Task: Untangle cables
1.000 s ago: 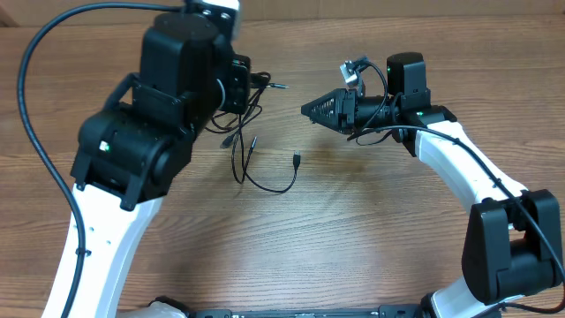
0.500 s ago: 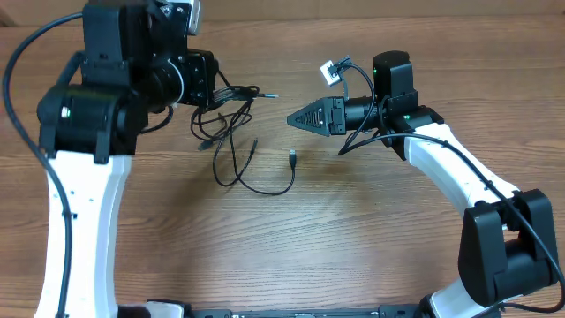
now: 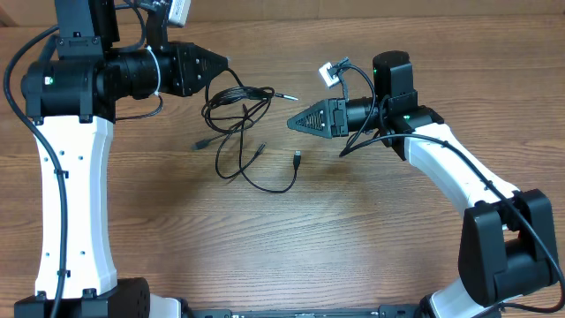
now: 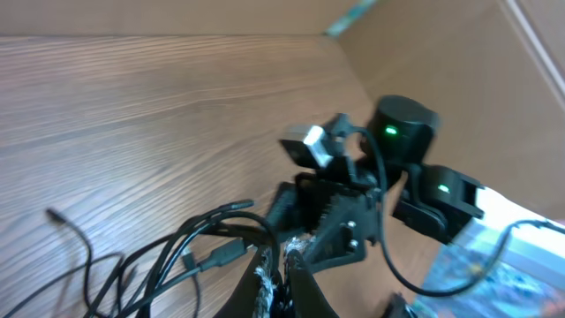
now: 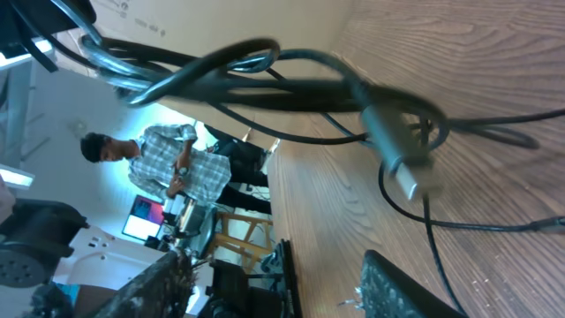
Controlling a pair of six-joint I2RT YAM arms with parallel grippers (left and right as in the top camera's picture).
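The cables point(image 3: 235, 104) are thin black cords bunched at mid-table, with loops trailing down to a loose plug point(image 3: 297, 159) and a silver tip point(image 3: 284, 96) pointing right. My left gripper point(image 3: 221, 64) points right at the bundle's top and is shut on a strand of it. In the left wrist view the closed fingers point(image 4: 265, 281) meet where the cables point(image 4: 177, 256) converge. My right gripper point(image 3: 291, 122) points left, just right of the bundle, apart from it. In the right wrist view it point(image 5: 282, 296) is open and holds nothing, with the cables point(image 5: 265, 79) and a silver plug point(image 5: 408, 175) ahead.
A thick black wire point(image 3: 19, 84) arcs from the left arm along the table's left side. A cardboard wall point(image 3: 441, 13) runs along the back. A white camera point(image 3: 330, 72) sticks up on the right arm. A person point(image 5: 181, 163) stands beyond the table.
The left arm swung back to the left and turned its gripper rightward. The right gripper slid left toward the cables and its jaws widened.
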